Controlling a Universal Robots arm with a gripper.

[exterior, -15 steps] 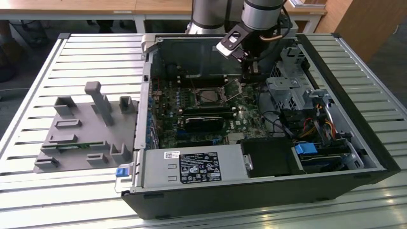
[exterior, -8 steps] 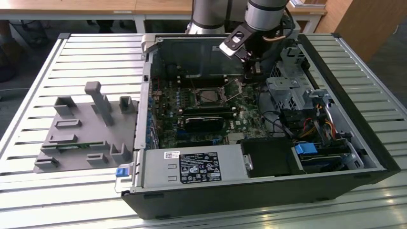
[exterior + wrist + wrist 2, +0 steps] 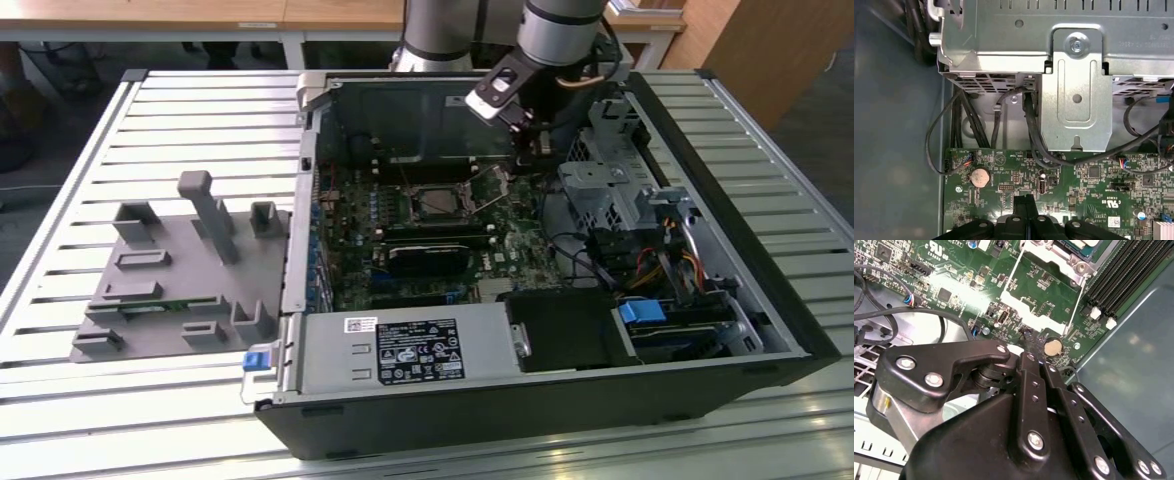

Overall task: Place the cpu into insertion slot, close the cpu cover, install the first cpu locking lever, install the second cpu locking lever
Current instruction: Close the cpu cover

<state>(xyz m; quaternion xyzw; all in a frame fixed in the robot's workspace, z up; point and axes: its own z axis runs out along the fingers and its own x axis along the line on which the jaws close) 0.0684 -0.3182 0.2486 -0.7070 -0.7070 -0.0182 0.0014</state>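
Note:
The insertion slot (image 3: 438, 203) sits mid-board inside the open computer case. A dull grey square, the cpu (image 3: 438, 204), lies in it with the silver cpu cover (image 3: 415, 190) framing it. Two thin wire locking levers (image 3: 1013, 271) (image 3: 1076, 305) run out from the socket's edge toward my gripper, and I cannot tell whether they are latched. My gripper (image 3: 525, 150) hangs over the board on the exterior view's right of the socket. Its black fingertips (image 3: 1026, 358) (image 3: 1024, 202) are pressed together with nothing between them, a little above the board near a round coin battery (image 3: 1053, 346).
Long black memory slots (image 3: 1124, 275) lie beside the socket. A metal drive cage (image 3: 1074, 75) and black cables (image 3: 1029, 135) stand close to the gripper. A power supply (image 3: 400, 350) fills the case's near side. A grey fixture (image 3: 174, 270) sits on the slatted table at the exterior view's left.

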